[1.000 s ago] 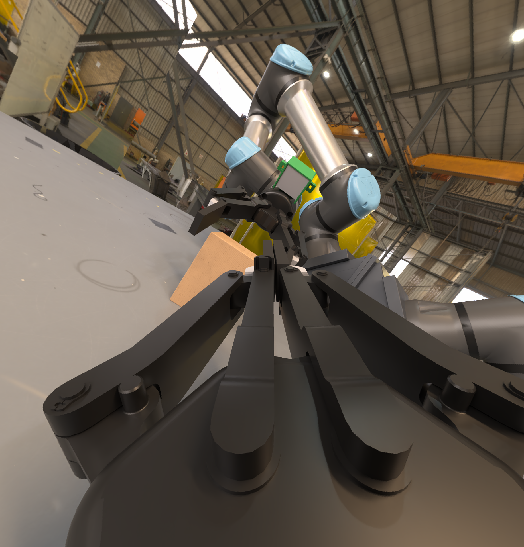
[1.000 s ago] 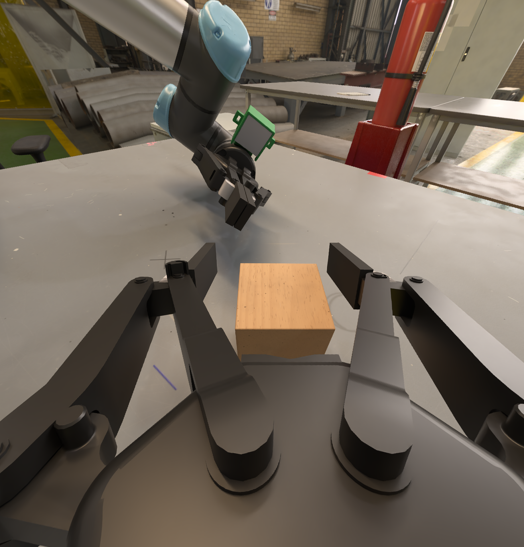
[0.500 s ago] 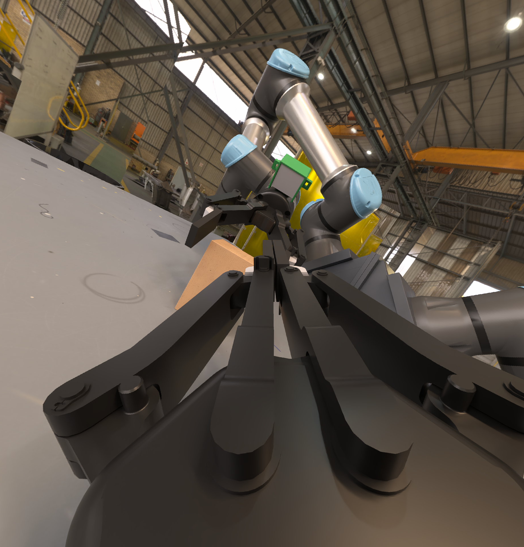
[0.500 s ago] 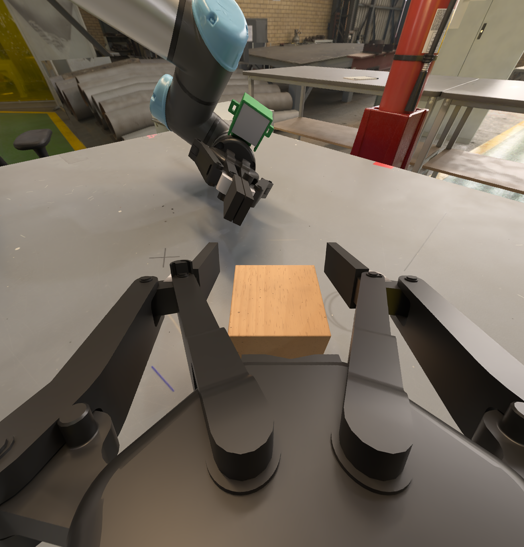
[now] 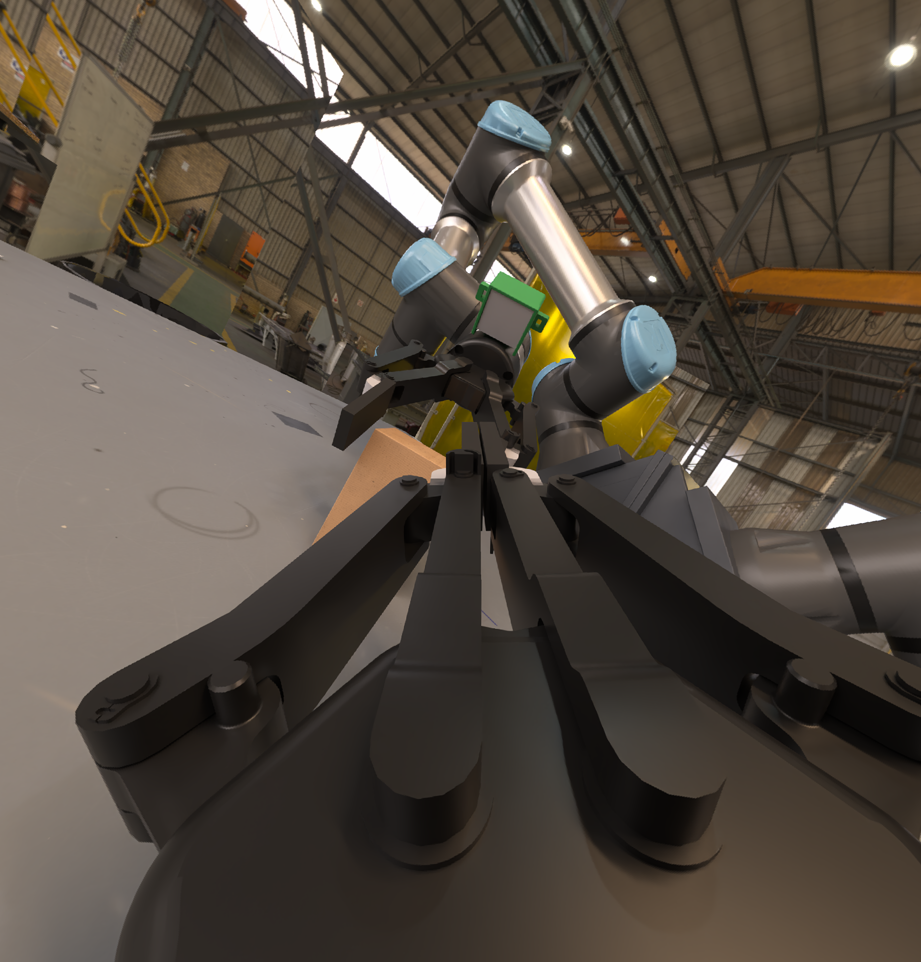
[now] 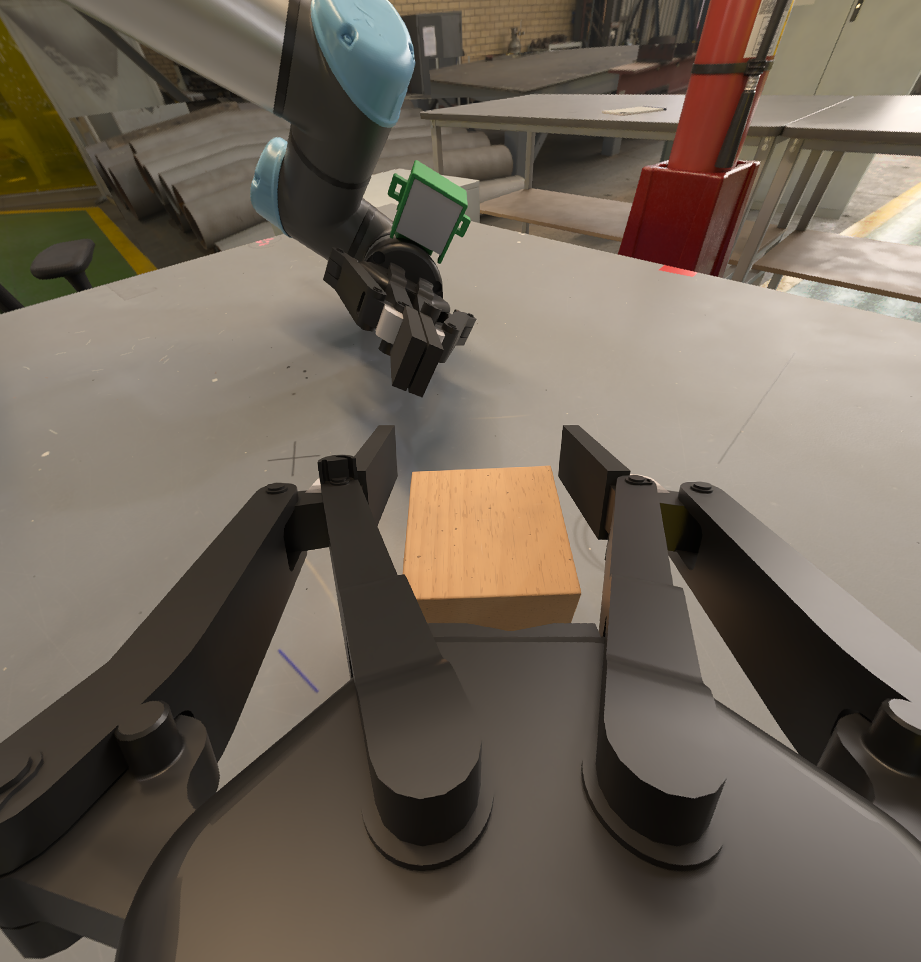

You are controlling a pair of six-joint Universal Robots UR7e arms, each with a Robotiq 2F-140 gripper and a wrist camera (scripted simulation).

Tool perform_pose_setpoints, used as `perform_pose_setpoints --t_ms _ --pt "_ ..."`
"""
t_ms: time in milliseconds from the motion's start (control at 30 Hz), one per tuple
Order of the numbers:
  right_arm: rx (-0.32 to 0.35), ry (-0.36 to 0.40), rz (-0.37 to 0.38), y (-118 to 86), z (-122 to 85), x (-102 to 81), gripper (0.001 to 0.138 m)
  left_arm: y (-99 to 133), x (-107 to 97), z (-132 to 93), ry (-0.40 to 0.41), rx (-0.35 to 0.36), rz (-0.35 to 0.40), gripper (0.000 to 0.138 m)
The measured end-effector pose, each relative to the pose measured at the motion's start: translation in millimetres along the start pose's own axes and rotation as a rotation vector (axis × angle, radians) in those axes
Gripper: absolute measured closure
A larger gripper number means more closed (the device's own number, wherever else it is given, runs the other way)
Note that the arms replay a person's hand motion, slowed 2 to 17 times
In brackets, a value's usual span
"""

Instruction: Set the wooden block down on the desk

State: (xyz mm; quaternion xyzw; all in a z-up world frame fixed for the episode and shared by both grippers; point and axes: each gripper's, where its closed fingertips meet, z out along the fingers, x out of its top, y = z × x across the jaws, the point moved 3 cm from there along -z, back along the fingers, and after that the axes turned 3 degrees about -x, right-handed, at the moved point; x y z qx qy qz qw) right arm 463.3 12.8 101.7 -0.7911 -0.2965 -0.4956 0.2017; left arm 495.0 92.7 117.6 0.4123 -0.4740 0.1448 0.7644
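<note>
Block (image 6: 487, 536) unmoved on desk (image 6: 135, 416); right gripper (image 6: 479, 468) stays spread, left gripper (image 6: 411, 372) pressed together.

An industrial hall: steel roof trusses (image 5: 760, 130), an orange overhead crane (image 5: 833, 286), metal workbenches (image 6: 578, 104).

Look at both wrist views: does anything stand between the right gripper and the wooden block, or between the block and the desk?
Nothing visible does. The right gripper is open, its fingers either side of the wooden block with gaps. The block appears to sit on the desk. The shut left gripper hovers farther off.
</note>
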Motion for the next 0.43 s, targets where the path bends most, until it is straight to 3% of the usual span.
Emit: perform_pose_setpoints --t_ms 300,433 --pt "0.028 0.018 0.04 -6.7 -2.1 -0.3 0.047 1.6 -2.9 5.8 -0.008 0.009 0.007 0.137" --pt "0.027 -0.004 -0.001 -8.4 -5.4 -7.8 0.042 0.6 -3.0 7.0 -0.004 0.026 0.011 0.137"
